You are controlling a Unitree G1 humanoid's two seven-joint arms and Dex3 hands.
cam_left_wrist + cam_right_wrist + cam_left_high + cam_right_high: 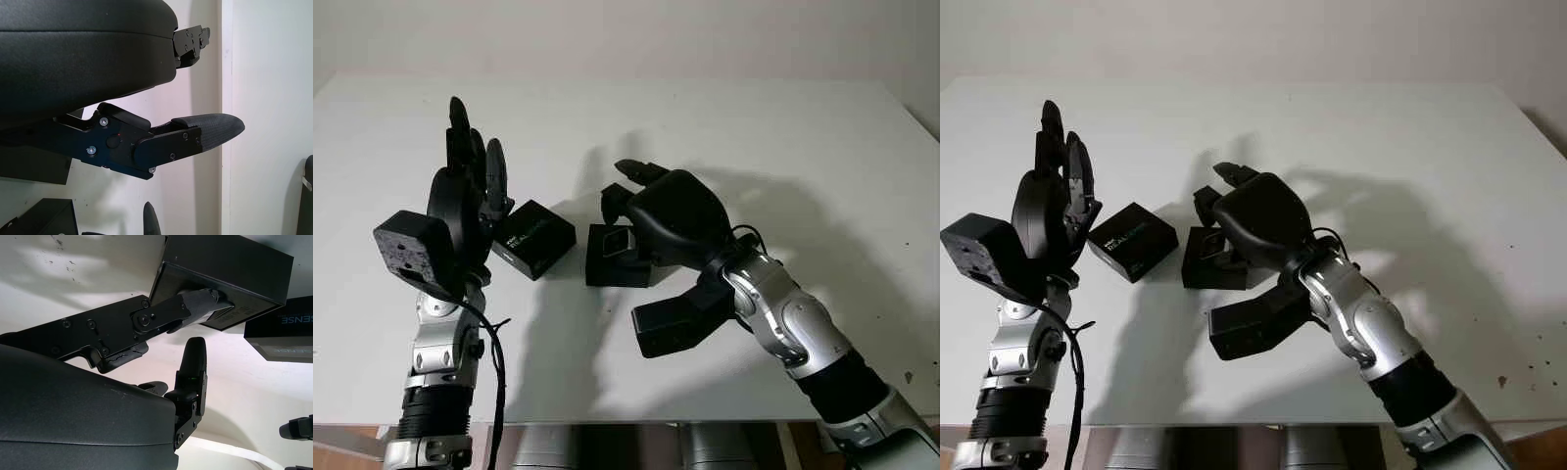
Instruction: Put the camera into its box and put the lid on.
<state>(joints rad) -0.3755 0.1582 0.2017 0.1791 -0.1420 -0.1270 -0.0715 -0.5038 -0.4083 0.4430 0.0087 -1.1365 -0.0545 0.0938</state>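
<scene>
A black open box point(607, 266) sits at the middle of the white table point(773, 127). A grey-faced item point(617, 240), apparently the camera, lies in its opening. My right hand point(626, 191) hovers over the box, open and holding nothing. In the right wrist view one finger point(195, 303) reaches over the box's open top. The black lid point(533, 238), printed with white lettering, lies flat just left of the box, a small gap between them. My left hand point(475, 157) is open, raised upright with fingers pointing up, beside the lid's left end.
The table's front edge point(607, 421) runs close below both arms. Bare white surface stretches behind and to the right of the box. A black cable point(494, 352) hangs along the left forearm.
</scene>
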